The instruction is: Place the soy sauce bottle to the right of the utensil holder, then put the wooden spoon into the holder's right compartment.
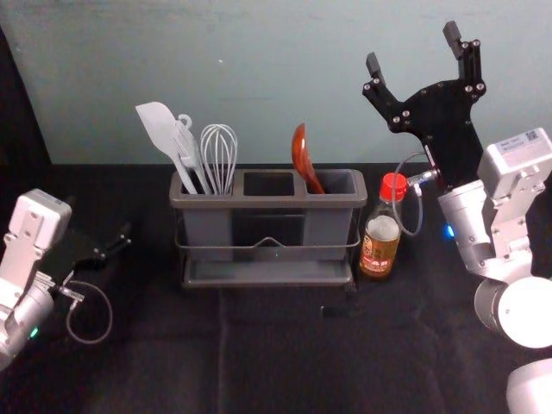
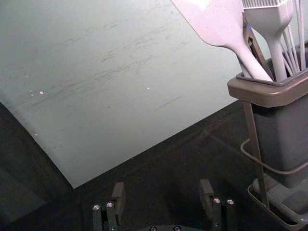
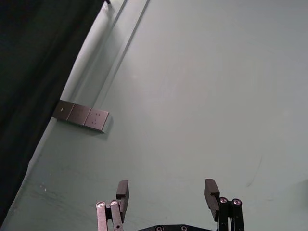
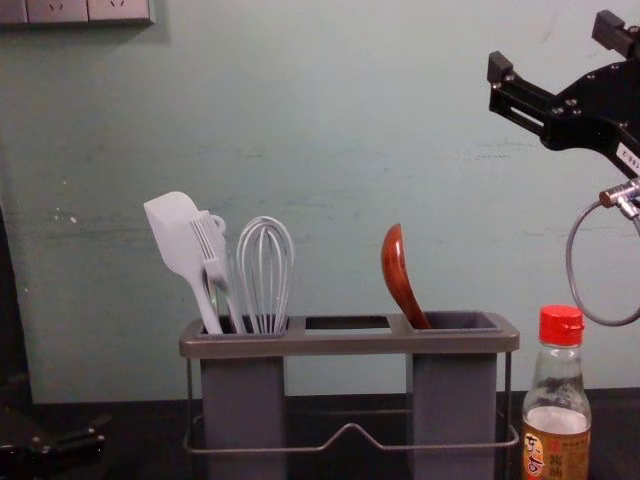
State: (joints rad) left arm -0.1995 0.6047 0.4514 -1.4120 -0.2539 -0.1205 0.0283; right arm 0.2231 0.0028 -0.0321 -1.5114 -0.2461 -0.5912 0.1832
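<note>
My right gripper (image 1: 412,60) is open and raised above and behind the soy sauce bottle (image 1: 380,233), with nothing between its fingers; the chest view has this gripper (image 4: 548,55) at the upper right, and the right wrist view shows the gripper (image 3: 166,192) spread. The bottle stands upright just right of the utensil holder (image 1: 269,203). In the holder's right compartment leans the wooden spoon (image 1: 304,159), bowl up. My left gripper (image 1: 121,241) is low, left of the holder; in its wrist view the gripper (image 2: 162,192) is open and empty.
White utensils fill the holder's left compartment: a spatula (image 4: 178,240), a brush and a whisk (image 4: 265,270). Behind the dark table (image 1: 267,362) rises a pale green wall (image 1: 259,69), with sockets (image 4: 90,10) at its upper left.
</note>
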